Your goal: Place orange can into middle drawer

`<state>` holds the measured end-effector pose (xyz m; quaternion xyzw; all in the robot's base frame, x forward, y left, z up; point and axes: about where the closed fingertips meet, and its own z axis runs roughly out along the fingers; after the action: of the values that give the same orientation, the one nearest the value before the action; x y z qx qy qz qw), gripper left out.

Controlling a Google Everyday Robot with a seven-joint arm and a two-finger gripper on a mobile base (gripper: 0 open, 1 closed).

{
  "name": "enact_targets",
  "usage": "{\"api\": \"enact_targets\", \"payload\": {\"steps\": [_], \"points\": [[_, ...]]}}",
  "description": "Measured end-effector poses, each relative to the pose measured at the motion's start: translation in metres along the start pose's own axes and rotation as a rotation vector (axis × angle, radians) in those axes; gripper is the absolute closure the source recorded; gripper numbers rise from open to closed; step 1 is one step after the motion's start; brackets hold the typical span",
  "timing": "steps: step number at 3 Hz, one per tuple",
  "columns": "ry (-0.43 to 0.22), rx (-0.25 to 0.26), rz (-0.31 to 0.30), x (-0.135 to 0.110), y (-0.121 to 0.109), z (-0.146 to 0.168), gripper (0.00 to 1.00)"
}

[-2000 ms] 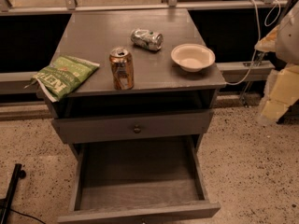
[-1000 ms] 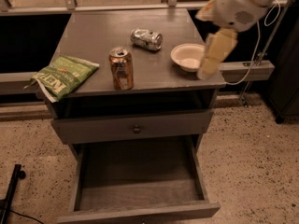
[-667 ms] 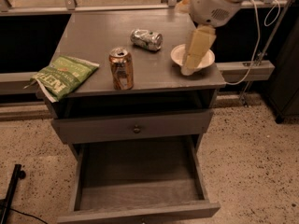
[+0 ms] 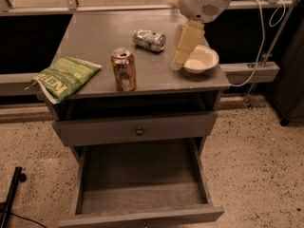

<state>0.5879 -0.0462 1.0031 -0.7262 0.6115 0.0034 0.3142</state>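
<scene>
The orange can [image 4: 124, 70] stands upright on the grey tabletop [image 4: 95, 32], near its front edge. The middle drawer [image 4: 142, 175] is pulled out below, and its grey floor is bare. My gripper [image 4: 179, 56] hangs from the white arm [image 4: 204, 1] over the right part of the tabletop, between the dented silver can and the white bowl. It is to the right of the orange can, apart from it, and holds nothing that I can see.
A dented silver-and-green can [image 4: 149, 39] lies on its side behind the orange can. A white bowl [image 4: 202, 59] sits at the right edge and a green chip bag [image 4: 64, 75] overhangs the left. The upper drawer with a round knob [image 4: 138, 131] is closed. A cable [image 4: 260, 42] hangs at right.
My arm has swung in from the right and moved left over the tabletop, from the bowl toward the gap beside the silver can. The cans, bowl, bag and drawer have not moved.
</scene>
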Motion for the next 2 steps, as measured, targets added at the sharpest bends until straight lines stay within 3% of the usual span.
{"api": "enact_targets", "payload": {"steps": [1,2], "points": [[-0.277,0.090,-0.028,-0.068,-0.025,0.021,0.00],[-0.446,0.145,-0.015,-0.104,-0.044,0.034,0.00]]}}
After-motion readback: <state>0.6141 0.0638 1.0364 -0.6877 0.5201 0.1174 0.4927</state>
